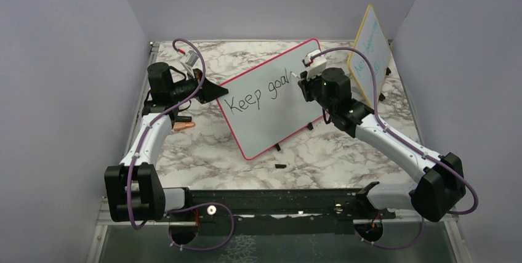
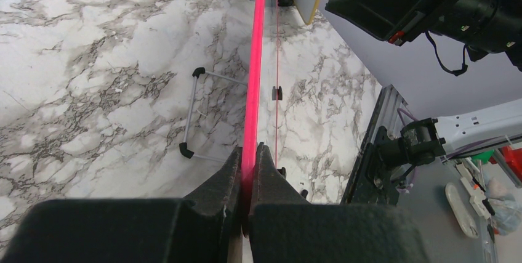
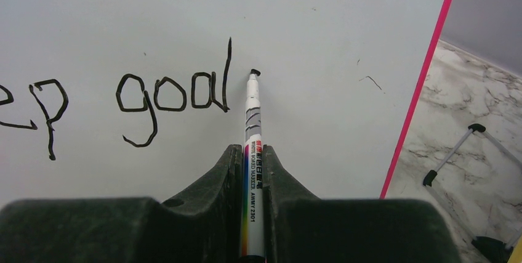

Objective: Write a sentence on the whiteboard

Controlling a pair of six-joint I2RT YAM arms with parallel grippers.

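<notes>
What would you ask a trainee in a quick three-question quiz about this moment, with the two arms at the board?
1. True or false: the left gripper is clamped on the whiteboard's pink edge.
2. The right gripper holds the marker with its tip: A) just right of the "l"; B) on the "K"; C) off the board.
3. Fill in: the black writing reads "Keep ____".
Key: 1 true; 2 A; 3 goal.
</notes>
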